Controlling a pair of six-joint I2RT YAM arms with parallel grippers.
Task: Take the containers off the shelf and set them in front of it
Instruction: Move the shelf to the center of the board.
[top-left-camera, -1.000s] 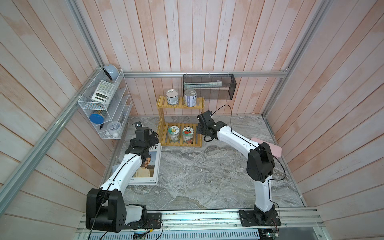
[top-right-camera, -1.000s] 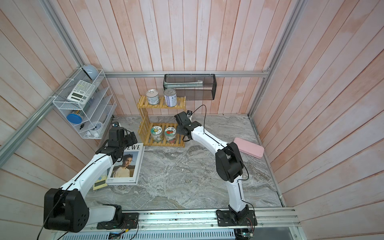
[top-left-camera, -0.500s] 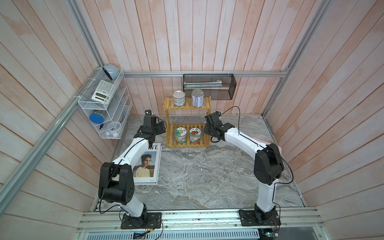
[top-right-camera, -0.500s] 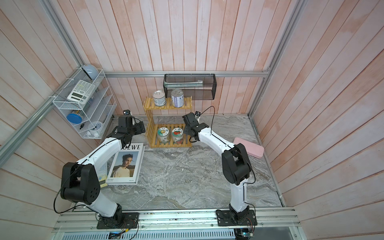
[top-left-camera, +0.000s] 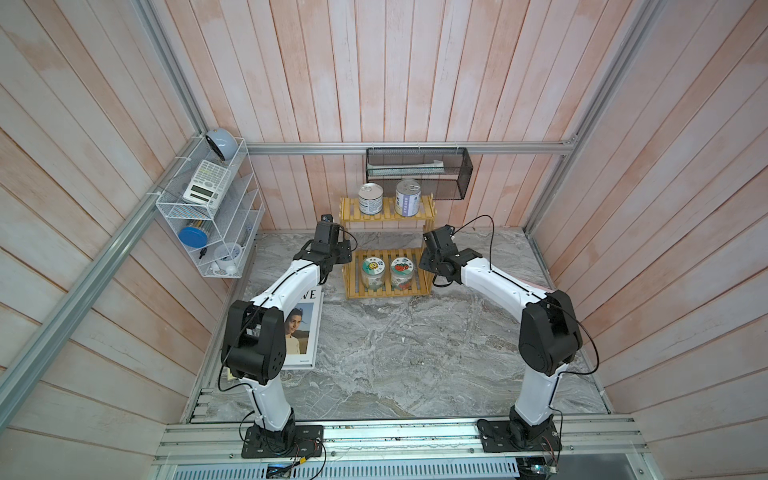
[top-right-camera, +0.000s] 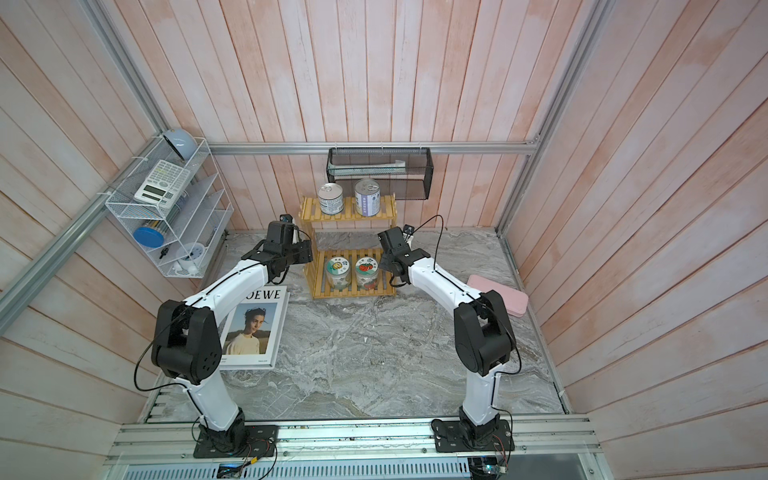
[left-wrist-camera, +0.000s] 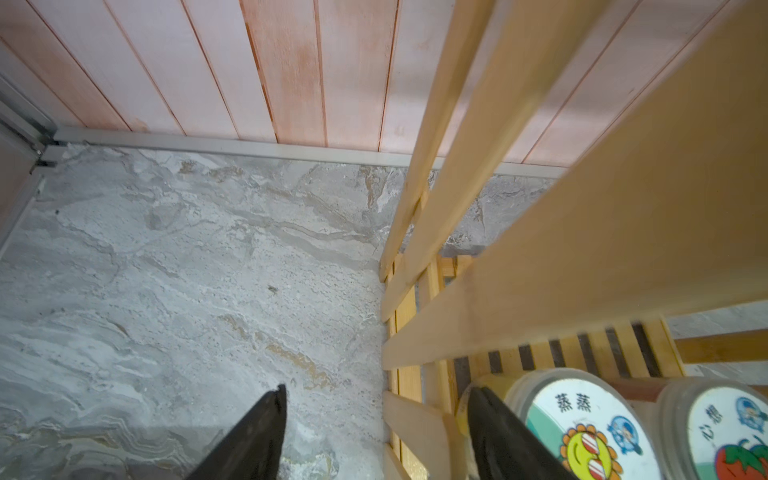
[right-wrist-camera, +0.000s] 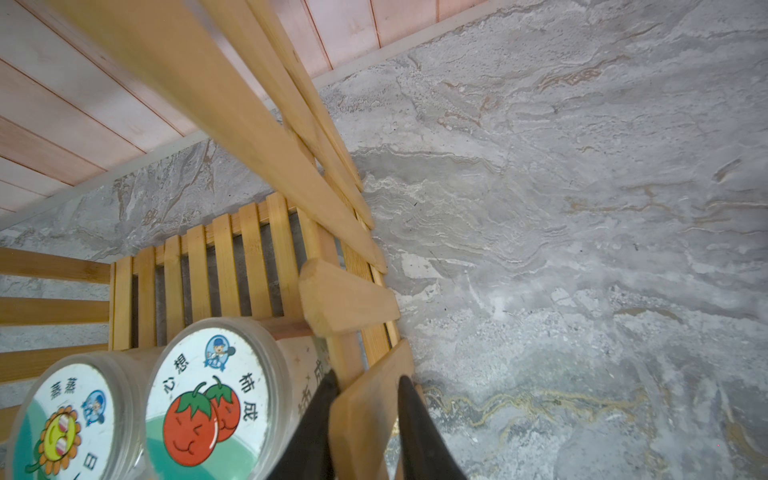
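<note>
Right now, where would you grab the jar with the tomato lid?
The tomato-lid jar stands upright, with the sunflower-lid jar crowding one side and the shelf frame the other. So probably pinch its round lid rim front to back, coming from above and in front.

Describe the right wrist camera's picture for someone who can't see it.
The right gripper pinches a side slat of the yellow wooden shelf between its two black fingers, seen from close above. Beside it on the lower tier stand the tomato-lid jar and the sunflower-lid jar; the grey marble table fills the rest.
</note>
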